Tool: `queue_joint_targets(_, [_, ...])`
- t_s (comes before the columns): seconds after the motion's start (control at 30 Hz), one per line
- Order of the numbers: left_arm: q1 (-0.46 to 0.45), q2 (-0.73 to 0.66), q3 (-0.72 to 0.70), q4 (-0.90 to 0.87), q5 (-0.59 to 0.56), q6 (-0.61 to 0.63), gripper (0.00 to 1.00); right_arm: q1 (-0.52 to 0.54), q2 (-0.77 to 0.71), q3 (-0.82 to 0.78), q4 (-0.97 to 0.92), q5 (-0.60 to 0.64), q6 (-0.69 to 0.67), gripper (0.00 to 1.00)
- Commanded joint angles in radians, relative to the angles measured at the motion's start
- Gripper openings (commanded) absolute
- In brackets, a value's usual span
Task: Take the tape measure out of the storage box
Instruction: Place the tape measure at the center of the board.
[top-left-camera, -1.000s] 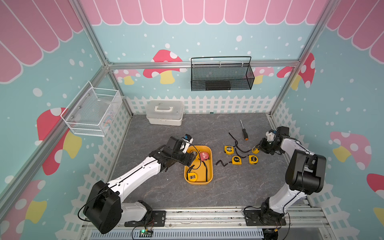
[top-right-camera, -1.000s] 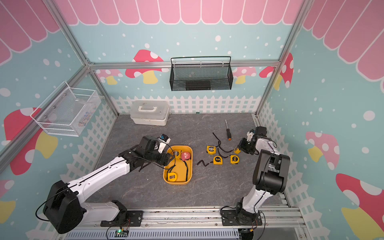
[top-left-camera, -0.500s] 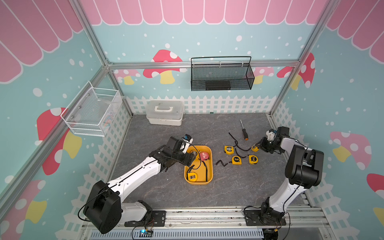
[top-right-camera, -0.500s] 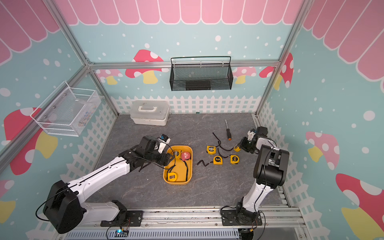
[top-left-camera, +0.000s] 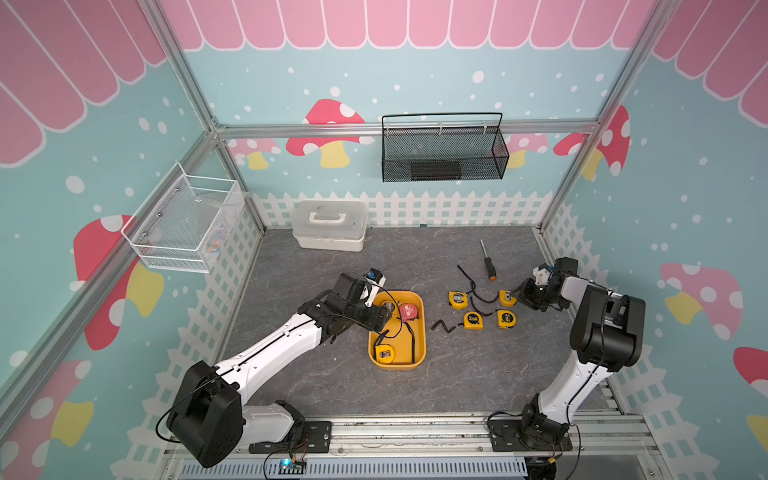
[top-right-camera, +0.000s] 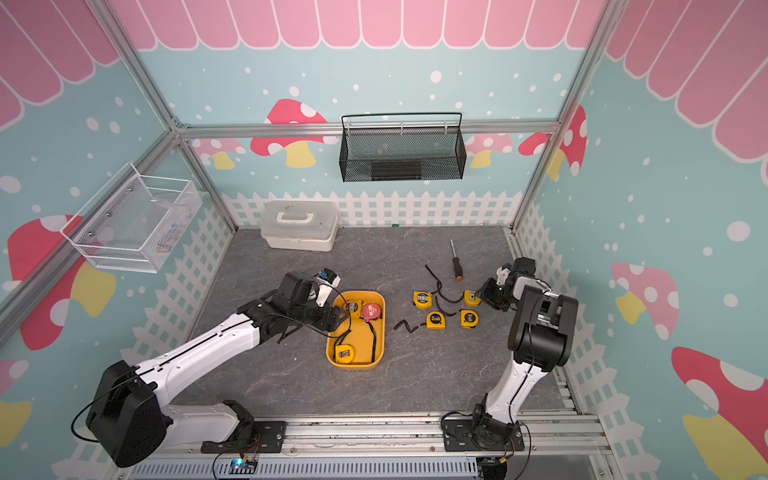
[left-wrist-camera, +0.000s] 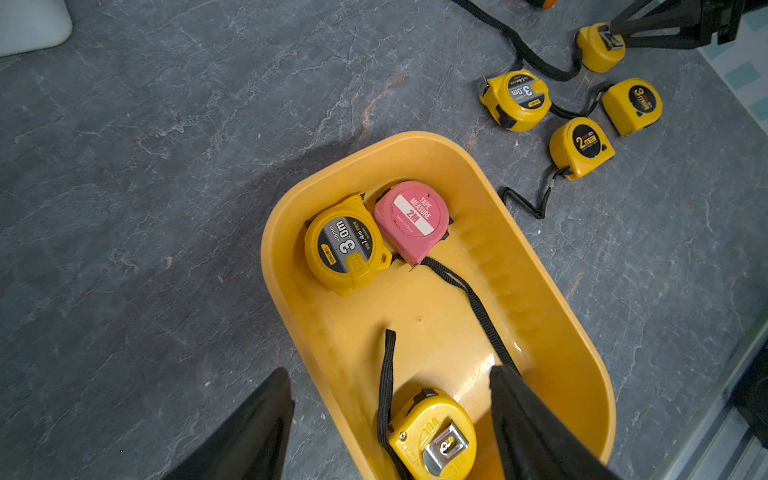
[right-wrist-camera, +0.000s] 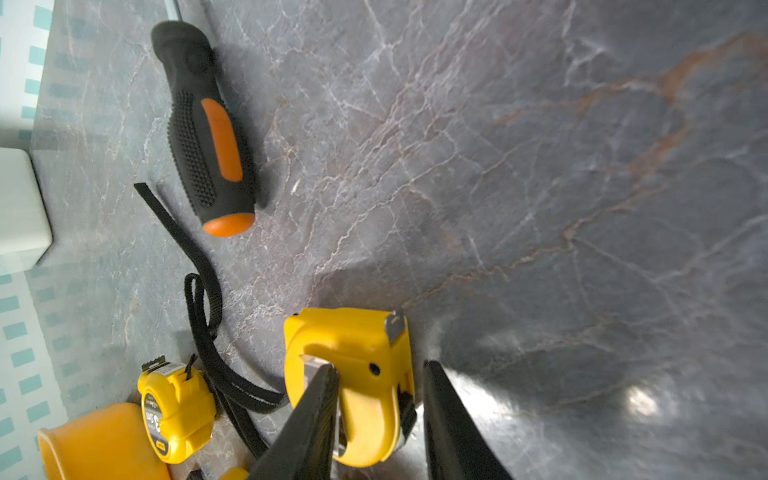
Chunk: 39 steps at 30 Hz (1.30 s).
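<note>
Right arm swung its elbow back a bit & its jaws began to part; left gripper hangs half wide, empty, over the rim of the storage box, near the clip-up yellow tape measure, prob its next pick; pink tape measure & 3m yellow tape measure wait at the box's far end; further off, right gripper stands loose round a table tape measure, prob letting go; screwdriver lies beyond

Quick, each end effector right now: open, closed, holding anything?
Left end effector: open, empty, at the storage box.
Right end effector: slightly open astride a yellow tape measure.
</note>
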Motion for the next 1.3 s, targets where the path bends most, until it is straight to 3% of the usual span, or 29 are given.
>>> queue_joint_targets(0.0, [0.005,-0.007,-0.007,0.014,0.009,-0.008,0.76,-0.004,0.008,-0.023,-0.031,0.018,0.005,0.36])
queue_joint_targets(0.47, [0.006,0.001,0.003,0.01,0.003,0.004,0.76,-0.008,-0.065,-0.013,-0.046,-0.001,0.016,0.41])
queue_joint_targets(0.7, [0.006,0.013,0.012,0.006,0.0,0.009,0.76,0.007,-0.13,-0.015,-0.058,-0.067,0.008,0.45])
queue_joint_targets(1.27, [0.005,0.044,0.027,-0.031,-0.01,0.001,0.77,0.248,-0.372,-0.233,-0.072,-0.04,-0.041,0.53])
